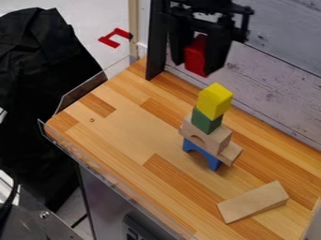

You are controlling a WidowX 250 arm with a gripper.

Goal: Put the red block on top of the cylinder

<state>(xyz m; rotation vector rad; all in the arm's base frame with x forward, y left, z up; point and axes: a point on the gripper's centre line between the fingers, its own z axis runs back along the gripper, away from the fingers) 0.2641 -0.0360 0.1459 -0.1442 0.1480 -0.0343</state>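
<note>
Here, the gripper [196,67] is pinching the red block [195,55] in the air. More to the right and lower, one tower stands on the table [113,136]: blue arch [214,162], wooden arch [217,140], green block [205,122], yellow block [214,101] on top. Rightmost, a wooden block [254,201] is lying.

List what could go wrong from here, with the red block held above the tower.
The gripper holds the red block higher than the tower, so a descent that drifts could knock the yellow block off the green block.

The tower is tall and rests on the legs of the blue arch; a firm press might topple it.

A wooden piece juts out beneath the wooden arch, so added weight could perhaps unsettle that joint.
</note>
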